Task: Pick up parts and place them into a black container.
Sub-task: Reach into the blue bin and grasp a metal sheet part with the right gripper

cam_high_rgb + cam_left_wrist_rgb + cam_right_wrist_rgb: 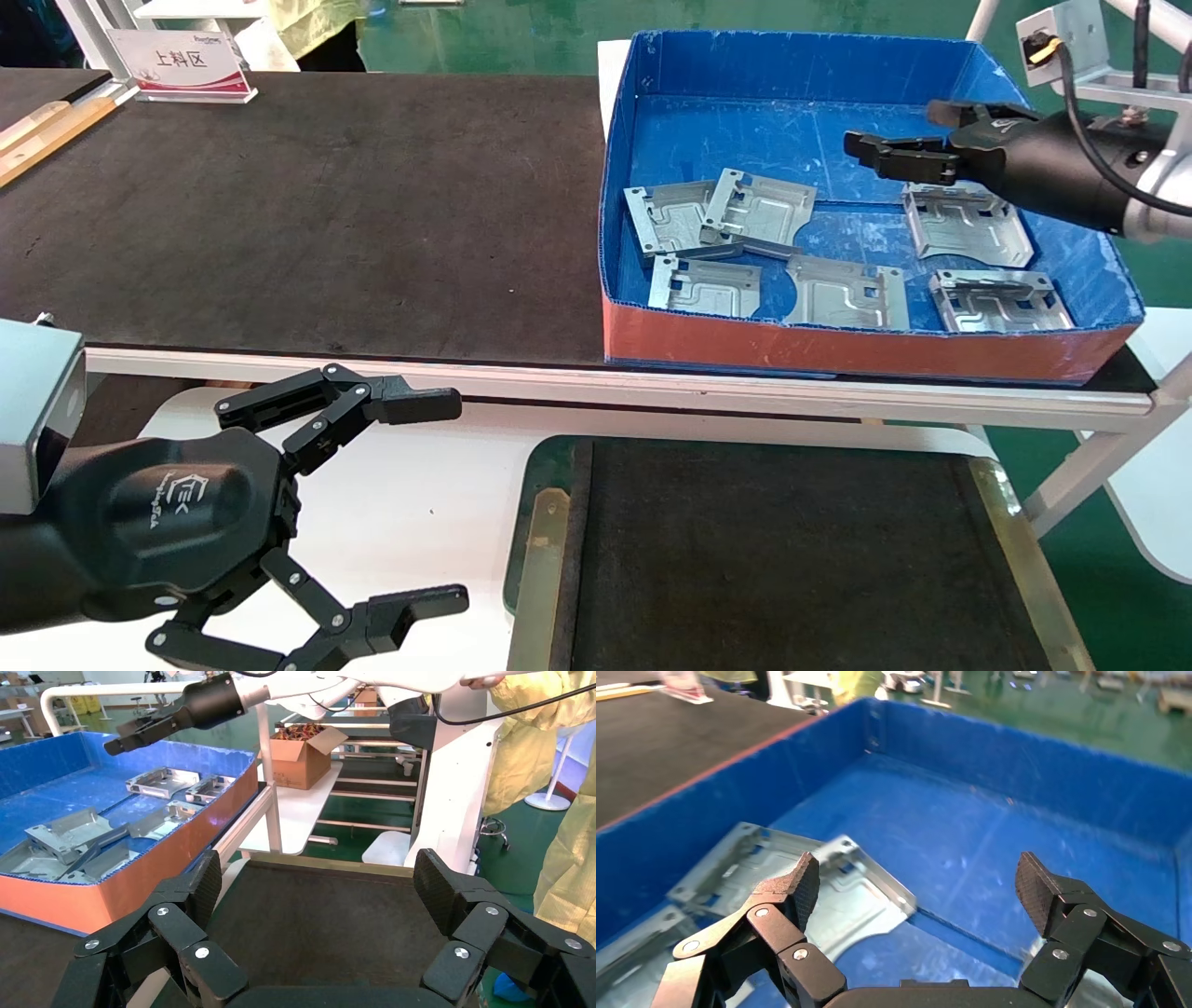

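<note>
Six parts (759, 210) lie in the blue box (810, 65), and two of them lean on each other at its left side. The black container (1010, 522) sits low down, near the robot, with nothing in it yet. The right gripper (917, 135) hangs over the back of the box with its fingers spread wide and nothing between them. The left gripper (424, 499) waits down low beside the container, spread wide too, holding nothing. To do this step well, the right gripper should probably go down slowly over one plate that lies alone, like the one right under it (967, 222), and pinch a bent-up edge, since a flat plate is hard to get under. The head view shows all six parts and the container together. The right wrist view shows the leaning plates (828, 888) up close by its left finger. The left wrist view shows a cardboard box (303, 754) on a shelf, which the head view does not show.
</note>
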Controlling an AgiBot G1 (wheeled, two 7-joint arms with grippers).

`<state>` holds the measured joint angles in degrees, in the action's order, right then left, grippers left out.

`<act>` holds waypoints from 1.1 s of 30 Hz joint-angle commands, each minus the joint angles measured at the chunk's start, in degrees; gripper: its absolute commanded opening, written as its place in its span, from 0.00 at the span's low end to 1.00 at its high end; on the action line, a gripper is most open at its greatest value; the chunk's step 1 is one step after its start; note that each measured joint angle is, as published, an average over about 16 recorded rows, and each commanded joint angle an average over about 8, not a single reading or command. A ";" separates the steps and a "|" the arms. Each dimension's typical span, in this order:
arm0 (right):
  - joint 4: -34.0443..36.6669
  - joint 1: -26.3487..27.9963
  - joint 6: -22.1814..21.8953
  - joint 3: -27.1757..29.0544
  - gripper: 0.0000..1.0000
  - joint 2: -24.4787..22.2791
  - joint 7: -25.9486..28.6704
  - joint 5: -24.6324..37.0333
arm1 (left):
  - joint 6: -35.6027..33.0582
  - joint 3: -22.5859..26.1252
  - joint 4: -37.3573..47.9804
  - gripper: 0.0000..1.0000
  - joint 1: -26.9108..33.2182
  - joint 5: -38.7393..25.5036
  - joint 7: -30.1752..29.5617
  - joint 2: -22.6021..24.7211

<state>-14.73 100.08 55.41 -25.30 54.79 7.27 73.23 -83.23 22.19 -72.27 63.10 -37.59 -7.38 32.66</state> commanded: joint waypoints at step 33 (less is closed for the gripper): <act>15.58 3.31 -9.65 -1.72 1.00 5.09 6.19 2.99 | 0.00 0.01 0.00 1.00 0.00 0.01 0.01 0.00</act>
<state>0.73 103.39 45.72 -27.03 59.81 13.36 76.24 -83.22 22.20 -72.27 63.11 -37.58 -7.38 32.66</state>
